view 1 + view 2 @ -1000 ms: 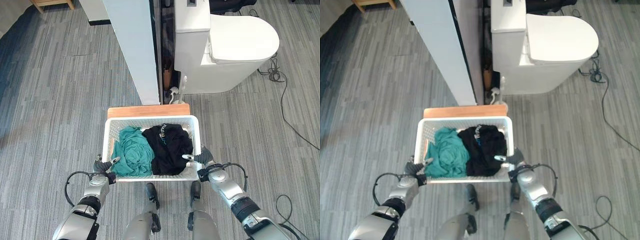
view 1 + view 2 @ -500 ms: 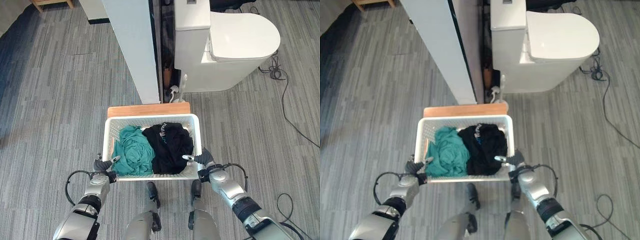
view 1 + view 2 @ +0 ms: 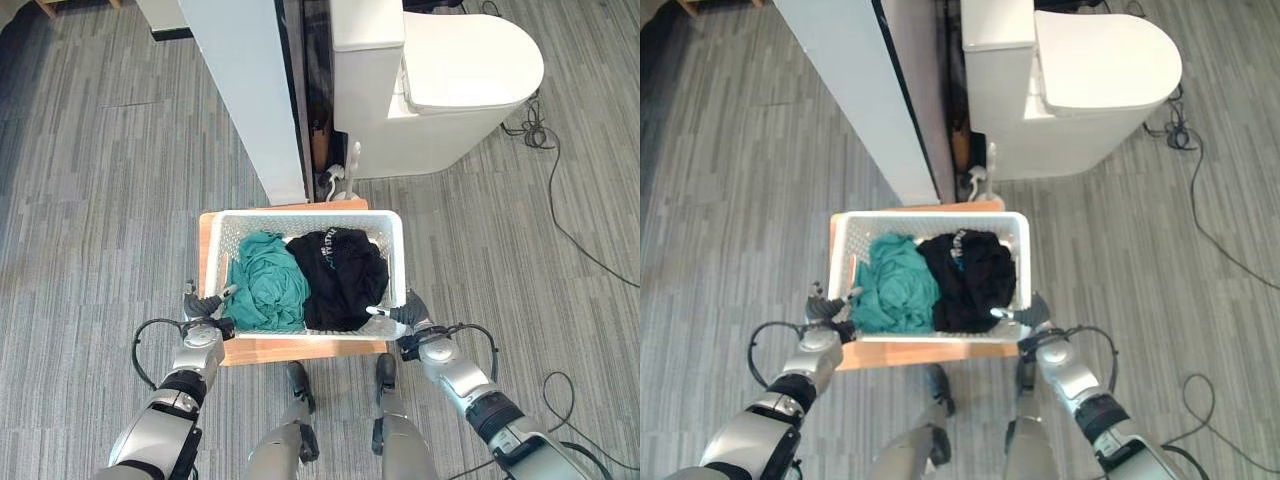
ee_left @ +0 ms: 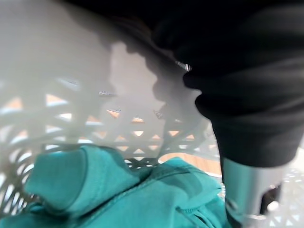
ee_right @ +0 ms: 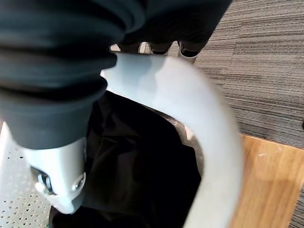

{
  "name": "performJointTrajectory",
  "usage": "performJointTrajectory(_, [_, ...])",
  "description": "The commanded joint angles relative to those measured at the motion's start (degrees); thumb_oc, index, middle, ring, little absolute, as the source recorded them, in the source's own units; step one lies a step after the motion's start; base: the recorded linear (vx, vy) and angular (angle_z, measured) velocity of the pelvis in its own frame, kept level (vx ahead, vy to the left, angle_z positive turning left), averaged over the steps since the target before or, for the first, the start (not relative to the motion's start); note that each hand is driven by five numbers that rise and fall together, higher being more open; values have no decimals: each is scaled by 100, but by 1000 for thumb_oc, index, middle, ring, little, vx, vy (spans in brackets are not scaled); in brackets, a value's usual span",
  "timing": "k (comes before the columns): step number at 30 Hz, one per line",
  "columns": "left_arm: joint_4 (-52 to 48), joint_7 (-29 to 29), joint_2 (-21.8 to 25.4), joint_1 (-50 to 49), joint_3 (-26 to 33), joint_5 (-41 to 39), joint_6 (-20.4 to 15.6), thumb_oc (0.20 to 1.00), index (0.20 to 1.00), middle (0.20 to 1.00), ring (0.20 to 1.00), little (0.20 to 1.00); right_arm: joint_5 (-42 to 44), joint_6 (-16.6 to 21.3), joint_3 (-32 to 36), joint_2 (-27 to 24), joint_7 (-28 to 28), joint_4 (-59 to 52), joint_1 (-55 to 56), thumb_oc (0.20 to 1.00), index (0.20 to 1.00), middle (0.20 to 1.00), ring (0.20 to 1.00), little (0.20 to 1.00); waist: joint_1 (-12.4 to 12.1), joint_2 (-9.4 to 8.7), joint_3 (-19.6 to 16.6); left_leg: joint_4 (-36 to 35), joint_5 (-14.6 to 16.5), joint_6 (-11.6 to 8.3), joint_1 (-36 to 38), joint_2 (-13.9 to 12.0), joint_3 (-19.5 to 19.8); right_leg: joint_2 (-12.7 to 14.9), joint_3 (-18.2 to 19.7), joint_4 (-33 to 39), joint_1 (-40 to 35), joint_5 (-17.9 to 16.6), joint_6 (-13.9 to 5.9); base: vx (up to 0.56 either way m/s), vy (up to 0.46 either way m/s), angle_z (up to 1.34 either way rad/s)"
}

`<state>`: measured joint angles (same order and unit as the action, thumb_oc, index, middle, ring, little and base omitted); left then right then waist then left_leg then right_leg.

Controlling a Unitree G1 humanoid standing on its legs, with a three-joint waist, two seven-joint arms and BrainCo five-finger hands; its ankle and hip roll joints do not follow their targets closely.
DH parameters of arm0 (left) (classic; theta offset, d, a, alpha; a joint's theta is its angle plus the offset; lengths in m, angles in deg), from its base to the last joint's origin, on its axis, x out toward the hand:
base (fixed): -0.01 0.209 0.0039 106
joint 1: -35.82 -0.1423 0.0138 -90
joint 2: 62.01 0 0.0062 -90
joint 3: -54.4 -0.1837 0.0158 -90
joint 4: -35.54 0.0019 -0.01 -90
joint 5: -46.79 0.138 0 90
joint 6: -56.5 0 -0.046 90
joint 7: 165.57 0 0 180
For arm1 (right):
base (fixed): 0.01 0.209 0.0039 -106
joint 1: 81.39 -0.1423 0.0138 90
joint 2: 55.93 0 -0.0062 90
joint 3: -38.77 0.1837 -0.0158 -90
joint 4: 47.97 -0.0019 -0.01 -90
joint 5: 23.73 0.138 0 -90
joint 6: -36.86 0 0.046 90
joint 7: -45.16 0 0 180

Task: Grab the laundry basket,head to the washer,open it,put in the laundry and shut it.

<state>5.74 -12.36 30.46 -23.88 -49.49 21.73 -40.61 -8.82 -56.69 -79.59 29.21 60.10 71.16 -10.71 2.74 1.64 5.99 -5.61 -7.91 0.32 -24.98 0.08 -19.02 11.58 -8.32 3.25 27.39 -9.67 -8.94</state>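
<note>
The basket (image 3: pixel 396 262) is held at both side rims, left hand (image 3: pixel 203 305) and right hand (image 3: pixel 400 316) spread open (thumbs inside), so the clothes (image 3: pixel 300 280) in the basket ride level.

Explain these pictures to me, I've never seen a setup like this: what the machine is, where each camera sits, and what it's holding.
This is a two-legged humanoid robot seen through its own cameras. The two wide pictures come from a pair of cameras on its head, looking down. The two close-ups come from cameras on its wrists.

The left hand and right hand each hold a side rim of a white laundry basket, with fingers spread over the edge, as the right wrist view shows. Inside lie a teal garment and a black garment. Under the basket is a low wooden board. Beyond it stand a white panel and a toilet on grey striped floor.
</note>
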Motion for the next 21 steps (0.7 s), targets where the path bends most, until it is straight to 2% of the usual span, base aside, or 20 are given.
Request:
performJointTrajectory(1, [321,-267,-231,716,-296,803,122,1000,1000,1000,1000,1000,-208,448,-313,340,-30,-325,-476,1000,1000,1000,1000,1000,-58,-143,107,61,-65,-624,-191,-265,455,566,-238,175,-105,-700,-498,0,0,0])
performJointTrajectory(6, [520,-237,-87,834,-540,1380,445,1000,1000,1000,1000,1000,-476,412,-284,222,-14,-384,-553,1000,1000,1000,1000,1000,-28,-99,80,61,-75,-623,-236,-247,434,574,-240,175,-40,-734,-518,0,0,0])
performJointTrajectory(9, [583,-107,207,1041,-785,2104,681,1000,1000,1000,1000,1000,-741,378,-179,119,-71,-431,-636,1000,1000,1000,1000,1000,-20,-67,93,61,-79,-625,-264,-240,420,585,-225,175,6,-763,-534,-12,17,-4])
performJointTrajectory(12, [540,-166,353,1214,-656,1976,650,1000,1000,1000,1000,1000,-791,369,-76,117,-62,-445,-674,1000,1000,1000,1000,1000,-18,-57,114,61,-85,-628,-286,-239,424,593,-237,175,25,-780,-537,0,0,0])
performJointTrajectory(21, [530,-222,369,1473,-613,1919,624,1000,1000,1000,1000,1000,-892,370,51,167,-29,-455,-777,1000,1000,1000,1000,1000,11,-64,171,61,-90,-634,-323,-241,440,590,-222,175,66,-792,-536,0,0,0])
